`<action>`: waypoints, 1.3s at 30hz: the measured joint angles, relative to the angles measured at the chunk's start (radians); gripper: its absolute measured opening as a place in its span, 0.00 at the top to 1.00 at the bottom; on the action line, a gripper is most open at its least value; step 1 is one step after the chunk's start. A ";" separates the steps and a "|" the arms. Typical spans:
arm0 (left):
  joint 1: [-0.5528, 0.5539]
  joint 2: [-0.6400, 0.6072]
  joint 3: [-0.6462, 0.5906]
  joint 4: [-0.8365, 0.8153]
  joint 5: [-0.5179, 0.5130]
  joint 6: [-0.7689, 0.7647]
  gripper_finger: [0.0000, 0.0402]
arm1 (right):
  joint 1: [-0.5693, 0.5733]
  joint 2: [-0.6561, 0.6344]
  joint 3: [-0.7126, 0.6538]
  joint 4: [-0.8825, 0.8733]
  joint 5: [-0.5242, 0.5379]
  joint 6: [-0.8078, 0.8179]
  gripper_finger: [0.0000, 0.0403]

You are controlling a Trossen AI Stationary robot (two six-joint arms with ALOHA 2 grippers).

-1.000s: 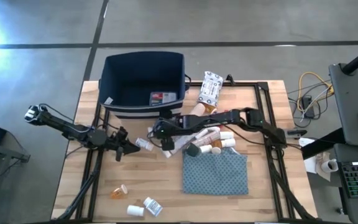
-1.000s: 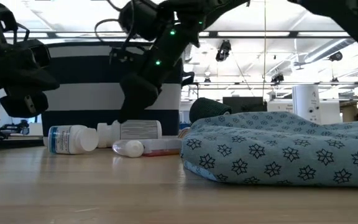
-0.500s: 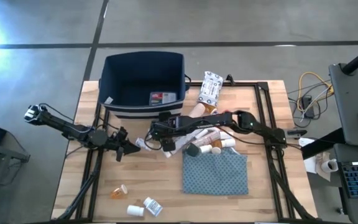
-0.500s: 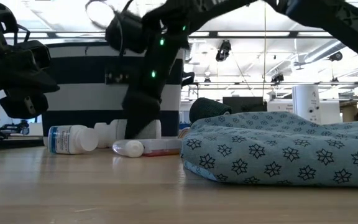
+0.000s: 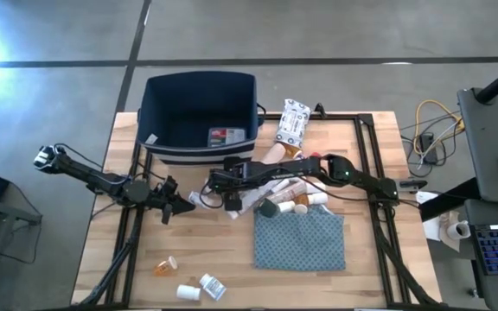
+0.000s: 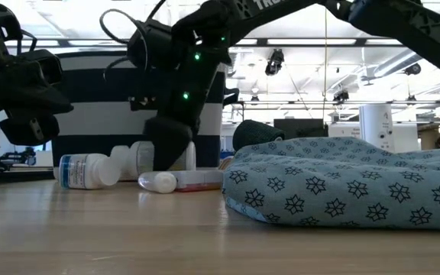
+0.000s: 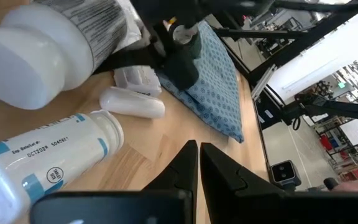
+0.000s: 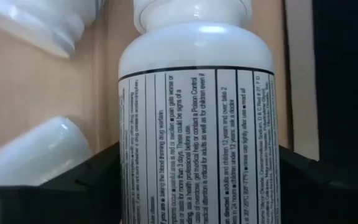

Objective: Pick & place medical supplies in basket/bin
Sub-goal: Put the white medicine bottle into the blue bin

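The white pill bottle fills my right wrist view, between the fingers of my right gripper. That gripper sits low just in front of the navy basket. My left gripper is shut and hangs above the table, touching nothing. Below and ahead of it lies a blue-labelled white bottle on its side, beside a small white vial. A red tube, a black roll and more bottles lie near the teal cloth. My right gripper is closing around the white pill bottle's labelled body, one finger on each side, lying across it. It comes slanting down from the table's right side. The bottle lies on its side with its cap end pointing away from the wrist.
The basket holds a red-and-white item. A patterned white packet lies at the far edge, right of the basket. An orange vial and two white bottles lie at the near left. The cloth bulges up at the near right.
My right gripper has moved down and a little toward the table's left, settling onto the lying white pill bottle. The bottle has shifted slightly toward the left edge.
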 joint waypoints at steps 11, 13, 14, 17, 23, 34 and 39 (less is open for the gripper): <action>0.000 0.000 0.000 0.000 -0.002 0.000 1.00 | -0.009 -0.063 0.257 -0.130 -0.128 0.040 0.46; 0.000 0.000 0.000 0.000 -0.002 0.000 1.00 | -0.018 -0.125 0.233 -0.105 -0.202 0.039 0.46; 0.000 0.000 0.000 0.001 -0.003 0.000 1.00 | -0.022 -0.150 0.232 -0.101 -0.232 0.040 0.45; 0.000 0.000 -0.001 0.001 -0.002 0.000 1.00 | -0.023 -0.229 0.235 -0.107 -0.249 0.075 0.45; 0.000 0.008 -0.001 0.001 -0.003 0.000 1.00 | -0.026 -0.380 0.236 0.042 0.016 0.135 0.45; 0.000 0.008 -0.001 0.003 -0.025 -0.015 1.00 | -0.377 -0.282 0.234 0.076 -0.245 0.420 0.42; 0.000 0.008 -0.002 0.004 -0.033 -0.078 1.00 | -0.428 -0.217 0.239 0.084 -0.414 0.470 0.30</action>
